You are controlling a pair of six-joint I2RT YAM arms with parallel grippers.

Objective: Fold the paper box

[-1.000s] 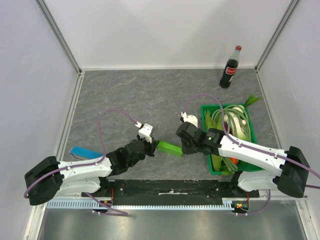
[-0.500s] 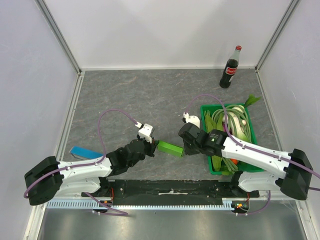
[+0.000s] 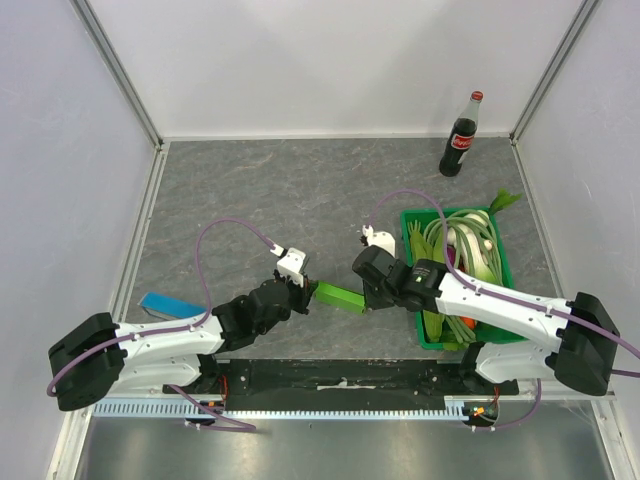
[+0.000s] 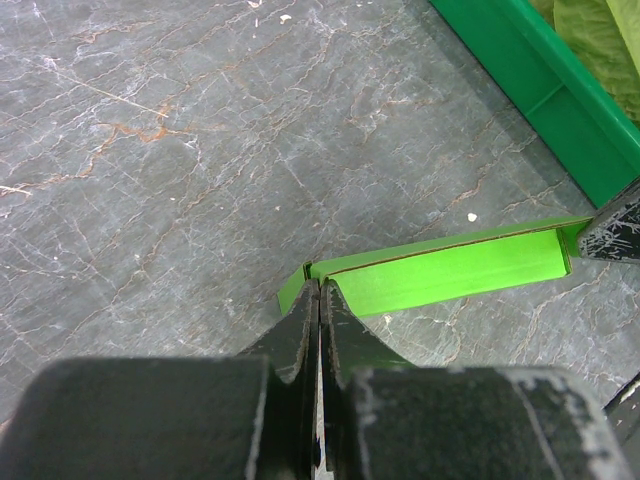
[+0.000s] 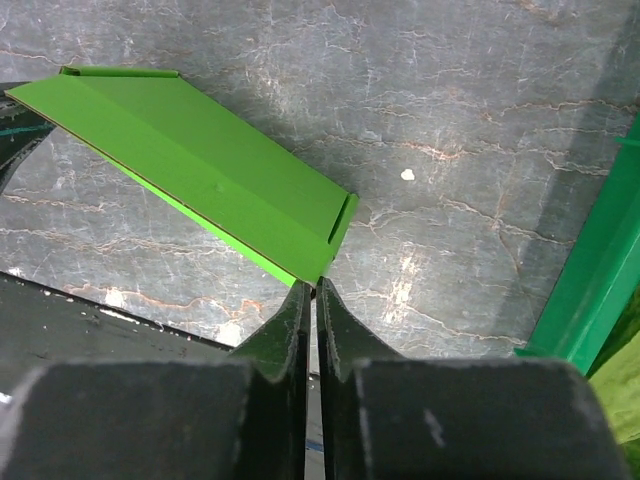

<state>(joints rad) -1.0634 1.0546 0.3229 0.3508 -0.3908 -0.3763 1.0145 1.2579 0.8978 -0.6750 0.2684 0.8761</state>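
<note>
The paper box [image 3: 338, 296], an open lime-green card tray with raised sides, hangs just above the grey tabletop between my two arms. My left gripper [image 3: 306, 290] is shut on its left end; in the left wrist view the pinched flap [image 4: 296, 288] sticks out beside the closed tips [image 4: 320, 290] and the box [image 4: 450, 272] runs off to the right. My right gripper [image 3: 367, 299] has its jaws drawn nearly together on the box's right-hand corner [image 5: 322, 268], right at the tips [image 5: 317, 288]. The box's broad face [image 5: 190, 160] stretches away to the upper left.
A dark-green crate [image 3: 505, 270] of vegetables stands close to the right of my right gripper; its wall [image 5: 595, 280] shows in the right wrist view too. A cola bottle [image 3: 461, 137] stands at the back right. A blue block [image 3: 172, 305] lies near the left arm.
The right gripper's jaws have closed in on the box's right end, and that wrist has hardly shifted. The left gripper has kept its hold without moving.
</note>
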